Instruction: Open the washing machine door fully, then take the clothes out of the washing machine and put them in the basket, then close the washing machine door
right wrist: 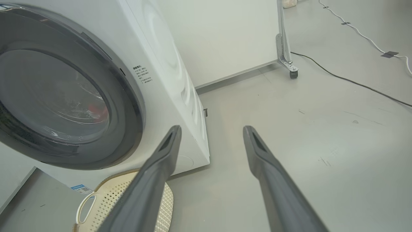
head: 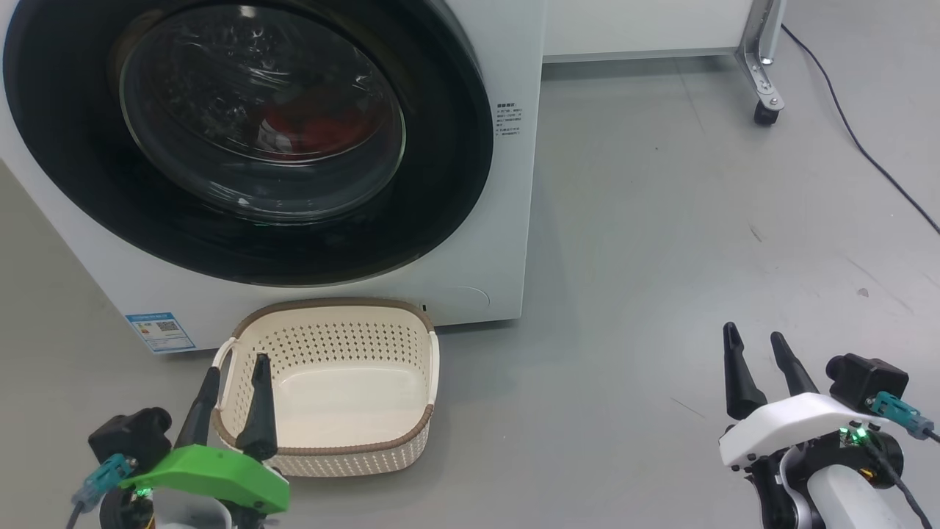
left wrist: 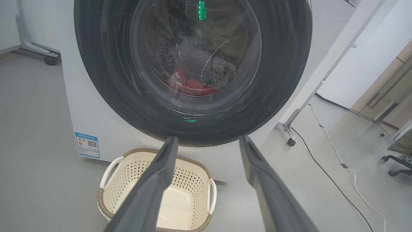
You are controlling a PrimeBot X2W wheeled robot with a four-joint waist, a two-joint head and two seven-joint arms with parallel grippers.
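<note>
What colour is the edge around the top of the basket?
Brown, like woven rope, on the cream basket. The head view shows it best.

Looking down from the head, close on the washing machine door (head: 257, 125) and basket (head: 345, 345); facing both squarely from the left wrist, obliquely from the right wrist farther right, door and basket shared throughout.
</note>
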